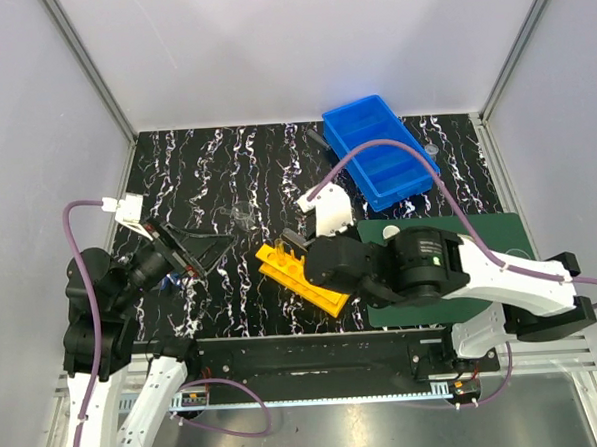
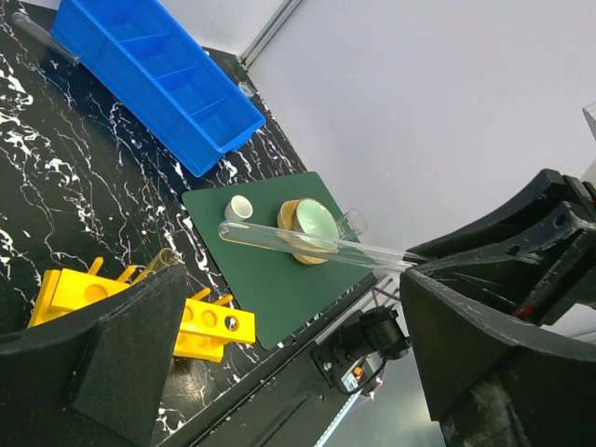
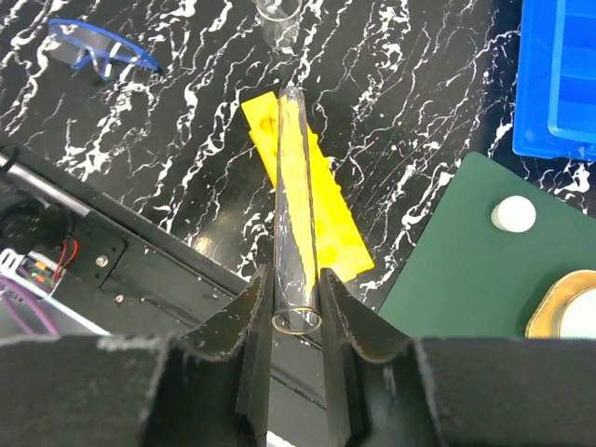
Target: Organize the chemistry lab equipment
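Your right gripper [image 3: 294, 276] is clamping its jaws on a clear glass test tube [image 3: 296, 177], which is pointing out over the yellow rack [image 3: 337, 233]. Your left gripper [image 2: 293, 279] is hanging with its jaws wide apart. A long glass tube [image 2: 298, 240] is reaching toward its right finger, but you cannot tell whether they touch. The blue divided bin [image 1: 380, 149] is sitting at the back, just right of centre. The small white round piece [image 3: 513, 214] is resting on the dark green mat [image 3: 447, 261].
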### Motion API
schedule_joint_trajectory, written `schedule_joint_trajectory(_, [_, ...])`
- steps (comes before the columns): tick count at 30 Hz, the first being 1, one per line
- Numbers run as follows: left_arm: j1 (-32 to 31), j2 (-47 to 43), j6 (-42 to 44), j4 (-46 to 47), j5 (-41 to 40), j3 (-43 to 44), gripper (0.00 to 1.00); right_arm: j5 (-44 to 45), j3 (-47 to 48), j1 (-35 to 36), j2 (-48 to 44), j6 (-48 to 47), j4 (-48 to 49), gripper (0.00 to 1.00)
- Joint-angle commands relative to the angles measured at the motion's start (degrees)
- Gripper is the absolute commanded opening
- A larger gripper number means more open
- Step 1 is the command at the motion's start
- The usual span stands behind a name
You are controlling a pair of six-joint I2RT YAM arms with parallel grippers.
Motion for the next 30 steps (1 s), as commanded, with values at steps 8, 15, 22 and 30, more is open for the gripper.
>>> schedule_joint_trajectory(8, [0.2,-1.2,2.3,-0.4,2.5,-2.6,0.99,-12.4,7.6,-13.1,7.6,-9.6,-2.2,0.00])
schedule_joint_trajectory(15, [0.2,-0.7,3.5,-0.5,4.0,-3.4,0.99,-18.1,15.4,-19.6,12.1,-14.2,-7.8,0.00])
schedule_joint_trajectory(22, [0.2,0.2,4.5,-0.7,4.7,-4.5,0.99,-24.3,19.3,-22.1,15.2,-14.9,-14.2,0.00])
schedule_joint_trajectory(30, [0.2,0.9,6.6,-1.4,4.2,-5.3,0.99,-24.0,19.8,-22.4,16.5,-12.8,-20.4,0.00])
